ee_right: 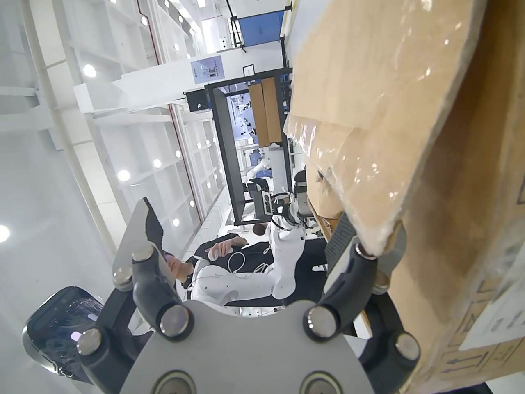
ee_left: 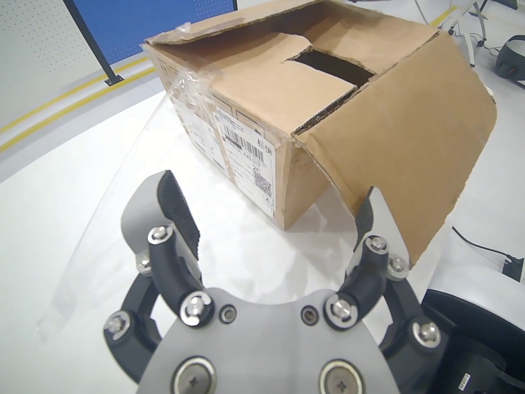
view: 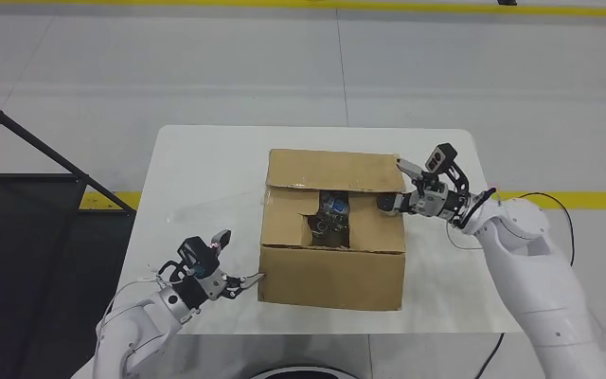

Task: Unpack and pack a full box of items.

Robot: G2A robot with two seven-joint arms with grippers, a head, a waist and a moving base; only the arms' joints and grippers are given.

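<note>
A brown cardboard box point(view: 331, 227) stands mid-table, its top flaps partly folded in. A dark gap between them shows several items point(view: 331, 216) inside. In the left wrist view the box point(ee_left: 262, 96) has a shipping label, and one long flap point(ee_left: 410, 145) slopes outward and down. My left gripper point(view: 241, 258) is open near the box's front left corner, close to that flap's edge, holding nothing point(ee_left: 270, 207). My right gripper point(view: 391, 185) is open at the box's far right corner. One of its fingers point(ee_right: 344, 235) sits under a taped flap corner point(ee_right: 377, 231).
The white table point(view: 189, 180) has free room left of the box, where a clear plastic strip point(ee_left: 102, 215) lies. A narrower band of table runs right of the box. A black frame point(view: 47, 161) stands off the table's left side.
</note>
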